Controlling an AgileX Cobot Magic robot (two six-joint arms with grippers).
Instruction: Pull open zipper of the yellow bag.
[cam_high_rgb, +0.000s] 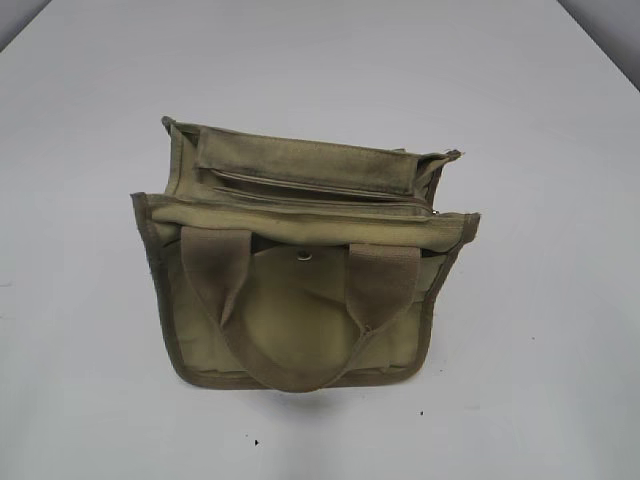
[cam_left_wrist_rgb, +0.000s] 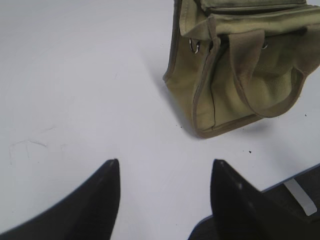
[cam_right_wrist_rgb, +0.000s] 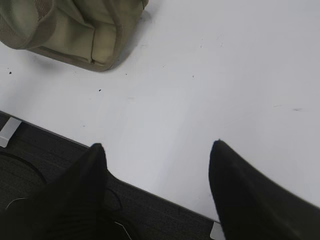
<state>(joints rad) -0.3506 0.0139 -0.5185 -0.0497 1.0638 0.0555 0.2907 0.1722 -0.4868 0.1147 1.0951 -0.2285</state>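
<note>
- the zipper (cam_high_rgb: 320, 190) runs straight along the top of the yellow bag (cam_high_rgb: 300, 300), between two folds of khaki fabric; a small silver pull tab (cam_high_rgb: 437, 212) sits at its right end in the exterior view.
- the bag stands upright in the middle of the white table (cam_high_rgb: 90, 380), one strap handle (cam_high_rgb: 290, 370) drooping down its front around the snap button (cam_high_rgb: 305, 257).
- a metal ring (cam_left_wrist_rgb: 194, 46) hangs at the bag's side seam in my left wrist view.
- bare table lies on every side of the bag, so there is open room to left, right and front.
- my left gripper (cam_left_wrist_rgb: 165, 172) hangs above the table, fingers wide apart and holding nothing, well apart from the bag's lower corner.
- my right gripper (cam_right_wrist_rgb: 157, 152) is also spread wide and empty, over the table's near edge, with the bag's bottom corner (cam_right_wrist_rgb: 100, 62) far off.
- beyond that edge lies dark floor (cam_right_wrist_rgb: 150, 215) with a thin cable (cam_right_wrist_rgb: 115, 200).
- a few dark specks mark the table surface.
</note>
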